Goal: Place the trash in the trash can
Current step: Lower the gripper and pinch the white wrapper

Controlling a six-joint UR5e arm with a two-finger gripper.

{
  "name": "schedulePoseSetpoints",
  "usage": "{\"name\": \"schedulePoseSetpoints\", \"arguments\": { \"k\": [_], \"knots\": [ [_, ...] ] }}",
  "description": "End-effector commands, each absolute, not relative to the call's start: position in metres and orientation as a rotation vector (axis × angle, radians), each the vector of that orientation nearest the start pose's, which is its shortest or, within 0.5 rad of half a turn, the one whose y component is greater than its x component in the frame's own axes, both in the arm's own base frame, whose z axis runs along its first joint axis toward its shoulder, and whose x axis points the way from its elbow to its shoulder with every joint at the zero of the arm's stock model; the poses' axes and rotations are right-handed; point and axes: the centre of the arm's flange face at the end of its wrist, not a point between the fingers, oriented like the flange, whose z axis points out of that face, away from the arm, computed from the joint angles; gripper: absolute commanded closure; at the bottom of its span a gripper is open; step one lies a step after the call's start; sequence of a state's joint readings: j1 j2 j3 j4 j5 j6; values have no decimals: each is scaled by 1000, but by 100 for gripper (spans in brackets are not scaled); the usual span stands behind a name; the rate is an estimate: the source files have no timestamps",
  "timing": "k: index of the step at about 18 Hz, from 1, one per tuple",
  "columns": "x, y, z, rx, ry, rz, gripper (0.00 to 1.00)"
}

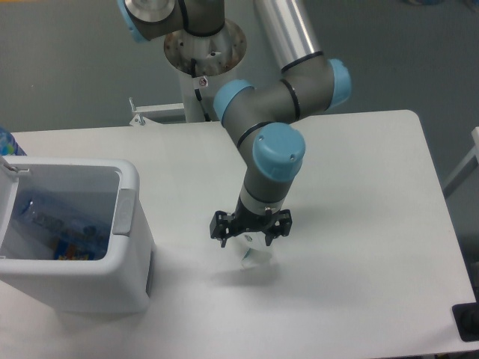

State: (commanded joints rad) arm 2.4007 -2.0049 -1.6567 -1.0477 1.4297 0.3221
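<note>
The pincer [250, 229] is held low over the middle of the desk [359, 194], pointing straight down, with its two fingers spread apart to either side. Nothing is gripped between them. Directly beneath it the carton [254, 258] lies flat on the desk; only its near end can be seen past the fingers, the rest being hidden by the pincer and wrist. Whether the fingers are touching the carton cannot be told.

The bin [127, 247] stands at the left edge of the desk, towards the near left corner, well apart from the carton. Its grey handle [123, 212] is seen on the side facing the pincer. Inside the bin the bottle [45, 221] is lying against the far inner wall, and a blue and orange wrapper [75, 248] is seen on the bin's floor beside it.

The arm's base column [203, 75] is mounted behind the far edge of the desk.
</note>
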Motion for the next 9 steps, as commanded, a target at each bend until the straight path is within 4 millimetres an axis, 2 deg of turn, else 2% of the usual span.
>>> {"name": "schedulePoseSetpoints", "arguments": {
  "k": [7,9],
  "knots": [
    [-361,525,241,-2990,-834,-144,45],
    [-360,526,241,-2988,-841,-144,61]
  ]
}}
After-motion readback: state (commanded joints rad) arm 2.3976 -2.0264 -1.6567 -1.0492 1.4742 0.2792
